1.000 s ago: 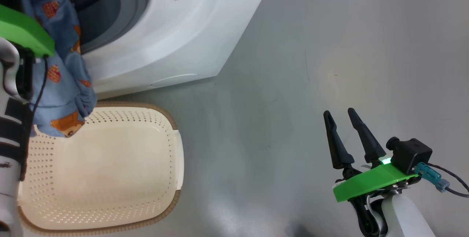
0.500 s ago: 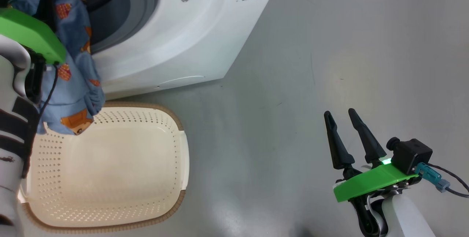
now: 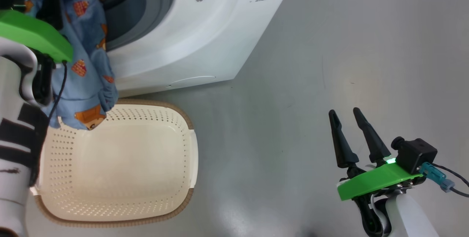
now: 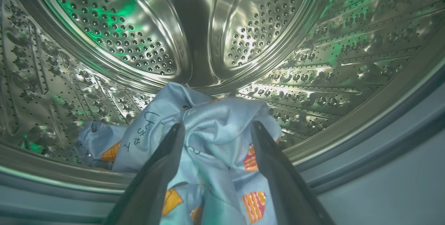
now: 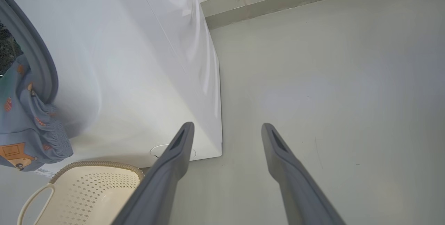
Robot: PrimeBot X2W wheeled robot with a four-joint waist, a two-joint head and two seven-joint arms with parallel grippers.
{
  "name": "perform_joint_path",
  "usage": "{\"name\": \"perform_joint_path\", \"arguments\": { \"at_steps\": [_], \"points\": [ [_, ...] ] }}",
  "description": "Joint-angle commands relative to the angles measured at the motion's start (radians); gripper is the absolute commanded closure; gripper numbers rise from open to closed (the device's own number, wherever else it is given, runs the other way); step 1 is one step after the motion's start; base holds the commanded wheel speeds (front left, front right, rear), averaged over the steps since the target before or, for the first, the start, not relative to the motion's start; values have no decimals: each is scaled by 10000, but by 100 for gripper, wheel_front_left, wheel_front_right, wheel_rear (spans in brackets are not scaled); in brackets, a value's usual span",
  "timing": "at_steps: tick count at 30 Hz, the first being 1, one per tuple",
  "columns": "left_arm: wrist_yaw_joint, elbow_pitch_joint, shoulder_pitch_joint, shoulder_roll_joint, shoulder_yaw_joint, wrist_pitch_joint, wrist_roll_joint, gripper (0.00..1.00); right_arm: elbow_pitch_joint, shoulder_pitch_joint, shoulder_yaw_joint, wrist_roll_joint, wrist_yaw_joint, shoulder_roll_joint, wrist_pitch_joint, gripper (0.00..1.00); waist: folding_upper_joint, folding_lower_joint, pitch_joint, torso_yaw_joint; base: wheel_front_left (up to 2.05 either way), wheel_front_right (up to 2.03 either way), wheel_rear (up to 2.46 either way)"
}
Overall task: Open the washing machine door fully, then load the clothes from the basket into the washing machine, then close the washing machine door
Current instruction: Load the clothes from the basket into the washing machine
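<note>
One piece of the clothes [image 4: 222, 155] is only partly loaded. In the left wrist view it heaps at 6 o'clock on the lip of the drum [image 4: 121, 26]. In the head view its tail hangs at 10 o'clock outside the washer [image 3: 205, 35], above the basket [image 3: 117, 163] at 8.

The left gripper [image 4: 217, 125] has its fingers wide apart around the heap, clamping nothing. The right gripper [image 3: 343, 111], at 4 o'clock over the floor [image 3: 329, 46], is spread and empty.

It would be best to regrip the hanging tail low and push it deep past the gasket [image 3: 161, 13], lest the door trap it.
</note>
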Motion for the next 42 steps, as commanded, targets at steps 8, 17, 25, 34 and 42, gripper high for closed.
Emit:
{"name": "perform_joint_path", "arguments": {
  "at_steps": [8, 17, 25, 34, 42],
  "points": [
    [-15, -1598, 1310, 82, 1416, -50, 818, 0, -183, -1, -31, -153, 16, -28, -48, 0, -1, 0, -144, 288, 0, 0, 0],
    [-15, -3319, 3210, -160, 2396, -50, 1552, 0, -246, 58, -346, -386, 16, -28, -48, 0, -1, 0, -272, 707, 0, 0, 0],
    [-15, -4430, 4757, -201, 2982, -51, 1799, 0, -215, 183, -477, -587, 16, -28, -48, 0, -1, 0, -536, 954, 0, 0, 0],
    [-15, -5552, 6430, -322, 3645, -51, 2011, 0, -140, 479, -535, -627, 16, -163, -48, 0, -1, 0, -1044, 1160, 0, 0, 0],
    [-15, -6567, 8231, -425, 4499, -51, 2125, 0, -115, 797, -529, -557, 16, -335, -48, 0, -1, 0, -1442, 1190, 0, 0, 0]
  ]
}}
